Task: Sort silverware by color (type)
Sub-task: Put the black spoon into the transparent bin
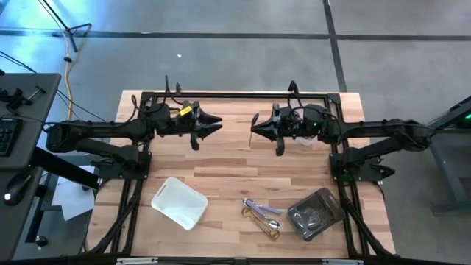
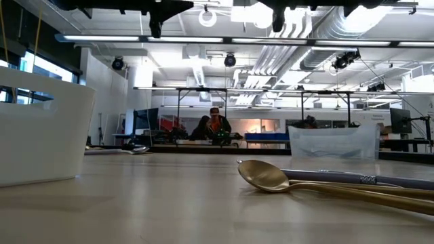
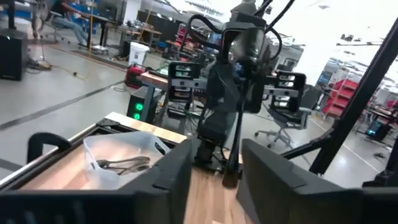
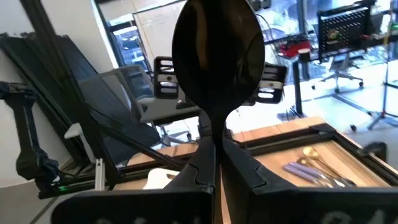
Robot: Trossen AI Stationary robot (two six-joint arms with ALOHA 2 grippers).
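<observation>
The wrist and high views show the right gripper [image 4: 212, 163] pinching a seemingly dark spoon [image 4: 217, 56].

- black spoon [image 4: 214, 59], glossy, in the right tool [image 4: 214, 165]
- gold spoon [image 2: 271, 177] next to a purple-ish one [image 2: 352, 178]
- white tray [image 1: 179, 202], clear tray [image 1: 316, 213]
- counter [image 1: 235, 158]: light wood stripes
- arms black
</observation>
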